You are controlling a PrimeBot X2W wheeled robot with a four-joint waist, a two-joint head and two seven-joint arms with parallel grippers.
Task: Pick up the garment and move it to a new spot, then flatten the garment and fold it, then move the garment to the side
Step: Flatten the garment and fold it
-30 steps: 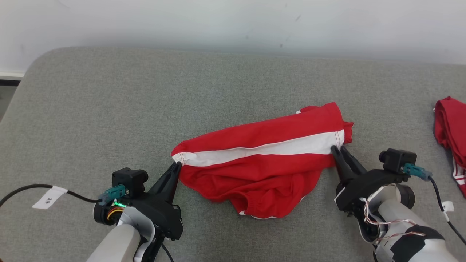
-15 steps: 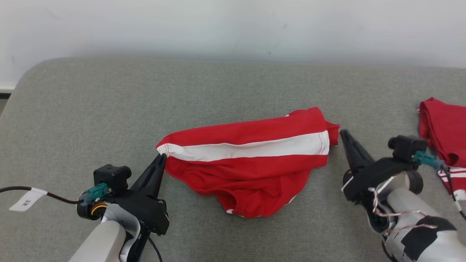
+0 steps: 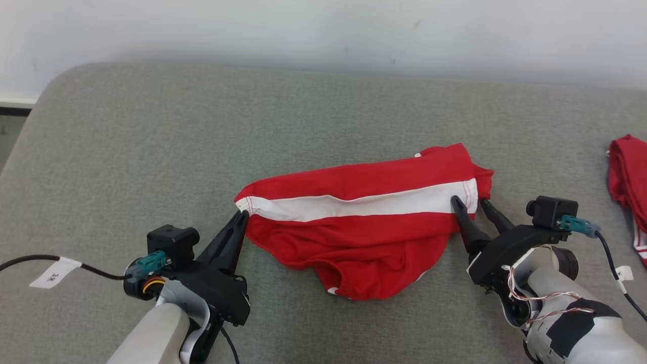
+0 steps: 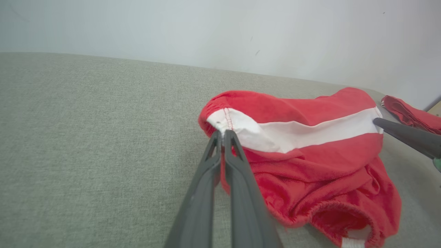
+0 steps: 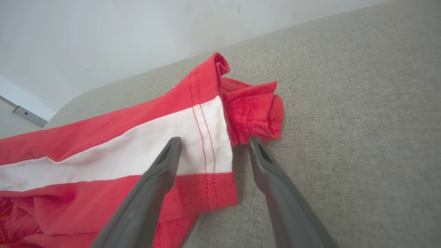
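Crumpled red cloth garment with a wide white stripe lies mid-surface on the flat grey woven fabric surface. The plain white wall runs behind. The stripe runs left to right across the garment. The bunched lower part with an elastic hem sags toward the robot.

Left gripper sits at the garment's left end with its two dark fingers pressed together. In the left wrist view the left gripper pinches the stitched hem at the white stripe's tip, so it has hold of the garment there. The rest of the cloth spreads off to the right of the fingers.

Right gripper sits at the garment's right end with its fingers spread wide apart and nothing clamped. In the right wrist view the right gripper straddles the hemmed edge. One finger is over the white stripe of the garment. The other is over grey surface just beside the small rolled red flap. Cannot tell if either fingertip touches the cloth.

Garment stretches between the two grippers, one at each end of the stripe.

Second red cloth piece with thin white stripes lies at the far right edge of the surface, well apart from the garment.
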